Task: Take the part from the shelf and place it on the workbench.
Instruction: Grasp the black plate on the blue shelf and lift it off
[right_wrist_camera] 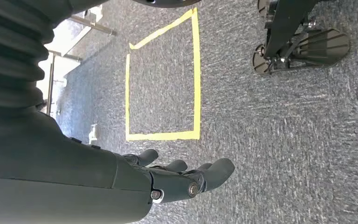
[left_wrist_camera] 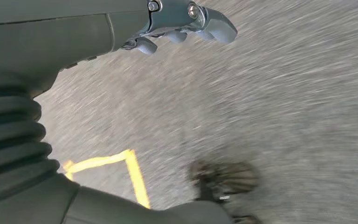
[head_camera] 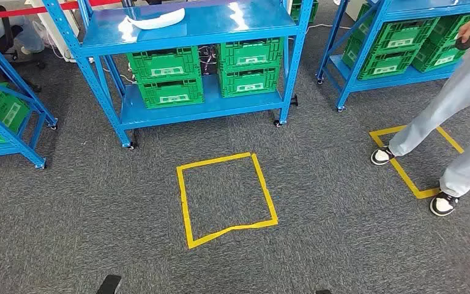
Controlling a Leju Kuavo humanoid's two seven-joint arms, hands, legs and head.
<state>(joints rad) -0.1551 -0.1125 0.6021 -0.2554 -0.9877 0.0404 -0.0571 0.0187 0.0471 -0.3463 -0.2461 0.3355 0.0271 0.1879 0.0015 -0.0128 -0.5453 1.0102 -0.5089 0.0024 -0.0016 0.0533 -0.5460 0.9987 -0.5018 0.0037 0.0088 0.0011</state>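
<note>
Both robot hands are hanging over grey carpet [head_camera: 318, 202]: the left hand [left_wrist_camera: 177, 23] is holding nothing, its fingers loosely bent and apart, and the right hand [right_wrist_camera: 182, 179] is likewise empty, fingers extended and slightly curled. A yellow tape square [head_camera: 226, 199] is lying on the carpet directly ahead, with bare carpet on all sides of it. Beyond the square, a blue wheeled shelf [head_camera: 196, 61] is standing with its front edge facing the robot, green crates [head_camera: 205, 73] stacked on its lower deck. A white curved part [head_camera: 156, 21] is lying on the shelf's top deck, left of centre, well beyond the square. A person in light trousers [head_camera: 453, 104] is stepping across a second tape outline [head_camera: 416, 177] to the right of the square, holding a dark round object [head_camera: 463, 43]. More blue racks with green crates are flanking the central shelf left and right.
</note>
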